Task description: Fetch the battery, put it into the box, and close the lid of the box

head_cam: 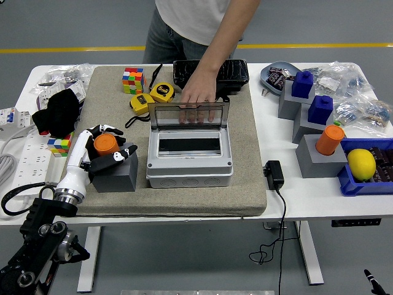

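The battery (pixel 105 144) is an orange cylinder standing in a grey block (pixel 116 176) at the mat's left. My left hand (pixel 117 141) comes from the lower left and curls around it, fingers behind, thumb in front. The grey box (pixel 190 167) sits mid-mat with its clear lid (pixel 189 116) raised upright at the back. A person's hand (pixel 198 98) rests on the lid's top edge. Only a fingertip of my right hand is in view, at the bottom right corner.
A Rubik's cube (pixel 132 80), yellow tape measures (pixel 162 91) and a black tray (pixel 233 72) lie behind the box. A black cloth (pixel 60 110) is at the left. A power adapter (pixel 274 174), grey blocks (pixel 321 155) and a lemon (pixel 361 163) are at the right.
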